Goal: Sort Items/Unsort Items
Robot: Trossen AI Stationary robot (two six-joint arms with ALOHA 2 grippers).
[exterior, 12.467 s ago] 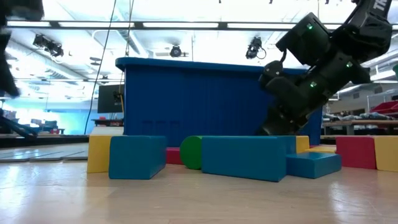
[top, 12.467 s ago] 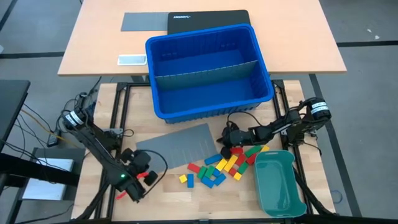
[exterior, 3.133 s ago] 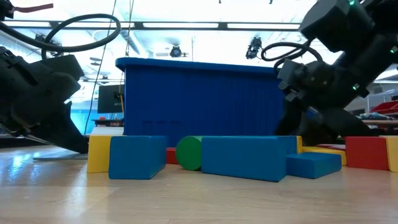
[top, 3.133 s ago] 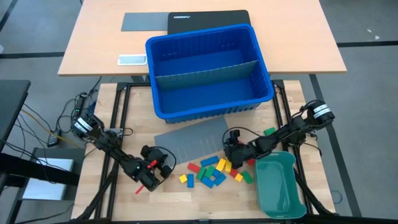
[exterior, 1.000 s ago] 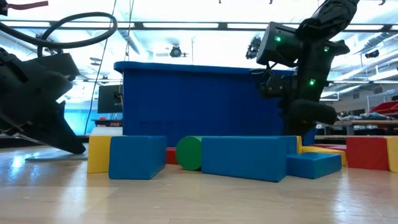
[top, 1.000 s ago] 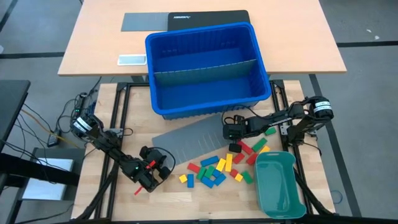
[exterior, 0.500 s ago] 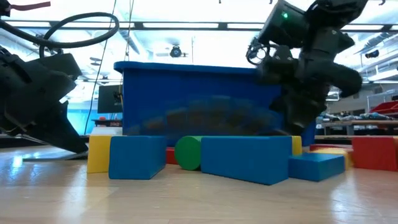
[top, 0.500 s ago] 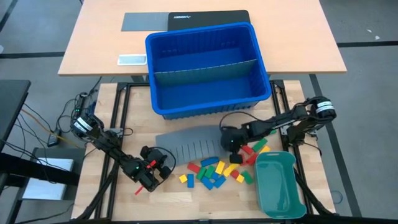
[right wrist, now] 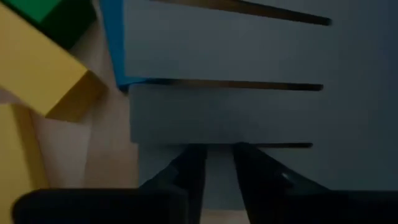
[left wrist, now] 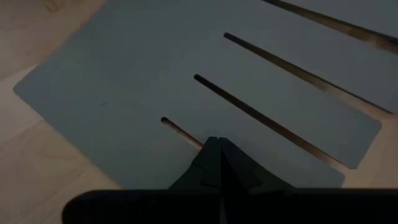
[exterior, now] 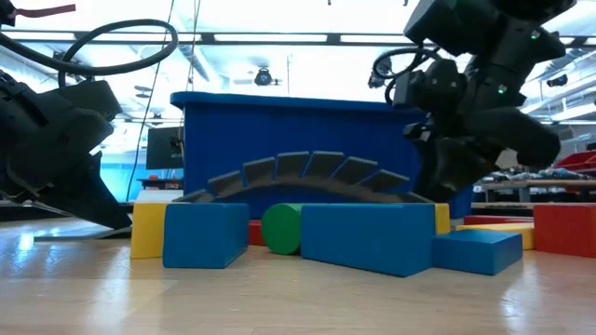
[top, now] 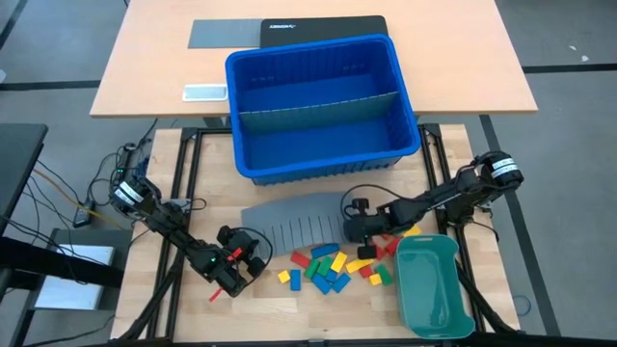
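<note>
Bowing divider sheet between bin and blocks; right hand narrowly parted

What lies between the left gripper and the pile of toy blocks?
In the high view, bare wooden tabletop separates the left gripper from the nearest toy blocks. The grey slotted divider sheet, arched upward, sits farther back, toward the blue bin.

No legible text; only an unreadable white mark on the black case.
</note>
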